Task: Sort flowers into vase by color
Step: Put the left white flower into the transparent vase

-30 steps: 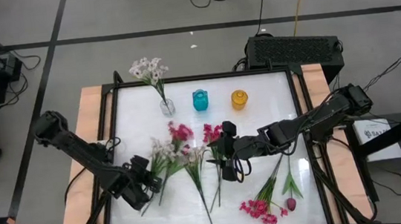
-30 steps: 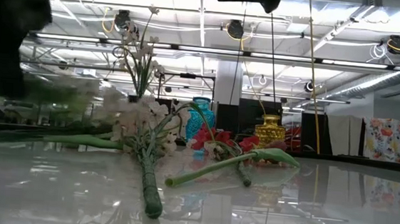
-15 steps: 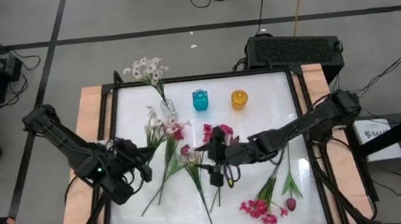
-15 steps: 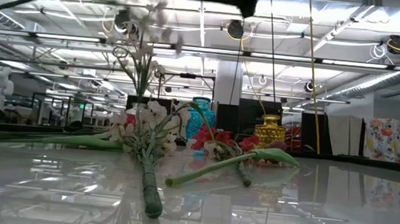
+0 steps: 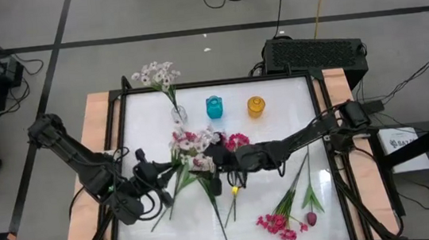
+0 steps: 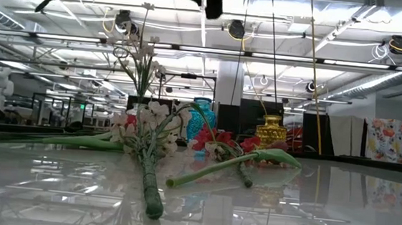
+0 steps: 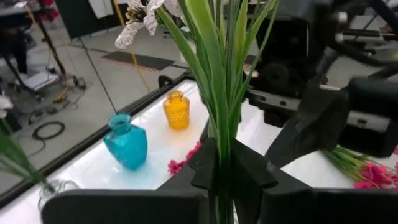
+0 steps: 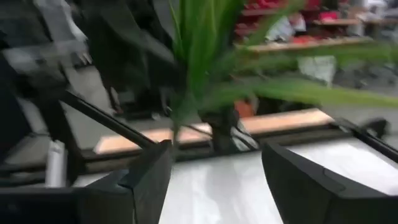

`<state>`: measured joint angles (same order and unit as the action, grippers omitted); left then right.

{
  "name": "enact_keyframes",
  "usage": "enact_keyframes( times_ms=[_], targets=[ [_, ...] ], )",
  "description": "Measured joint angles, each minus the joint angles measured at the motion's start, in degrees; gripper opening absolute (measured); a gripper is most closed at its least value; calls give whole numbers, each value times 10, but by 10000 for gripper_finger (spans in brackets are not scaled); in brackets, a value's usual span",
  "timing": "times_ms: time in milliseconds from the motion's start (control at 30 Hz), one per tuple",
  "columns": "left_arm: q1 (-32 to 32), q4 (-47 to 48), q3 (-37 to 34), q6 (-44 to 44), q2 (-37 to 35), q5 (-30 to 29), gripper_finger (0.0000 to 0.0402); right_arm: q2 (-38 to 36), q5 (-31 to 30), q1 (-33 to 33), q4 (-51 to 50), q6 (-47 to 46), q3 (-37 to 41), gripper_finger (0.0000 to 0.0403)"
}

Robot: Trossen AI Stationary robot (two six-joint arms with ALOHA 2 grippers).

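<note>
On the desk (image 5: 293, 104) three vases are counted: clear (image 5: 179, 114), blue (image 5: 214, 107), yellow (image 5: 255, 106). A white sprig (image 5: 189, 143), judged light and floppy, best taken low on its stem, is held above mid-desk, clamped in the left end effector (image 7: 221, 163). The right end effector (image 8: 214, 158) is spread apart beside the stem.

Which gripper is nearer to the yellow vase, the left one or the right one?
Right. The right gripper is in front and to the left of the yellow vase; the left gripper is slightly farther.
</note>
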<state>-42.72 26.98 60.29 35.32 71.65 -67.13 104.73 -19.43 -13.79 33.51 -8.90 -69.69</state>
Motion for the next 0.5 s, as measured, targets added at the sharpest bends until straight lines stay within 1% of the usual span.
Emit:
enact_keyframes(
  times_ms=[133,267,333,500],
  targets=[
    [0,-37,0,-44,8,0,37,0,38,0,51,12,0,271],
    [0,-40,0,-44,8,6,37,-1,77,0,98,31,0,300],
    [0,-41,0,-44,10,7,38,-1,90,-1,118,32,0,306],
    [3,-47,0,-47,16,8,38,-2,91,1,134,29,0,307]
  ],
)
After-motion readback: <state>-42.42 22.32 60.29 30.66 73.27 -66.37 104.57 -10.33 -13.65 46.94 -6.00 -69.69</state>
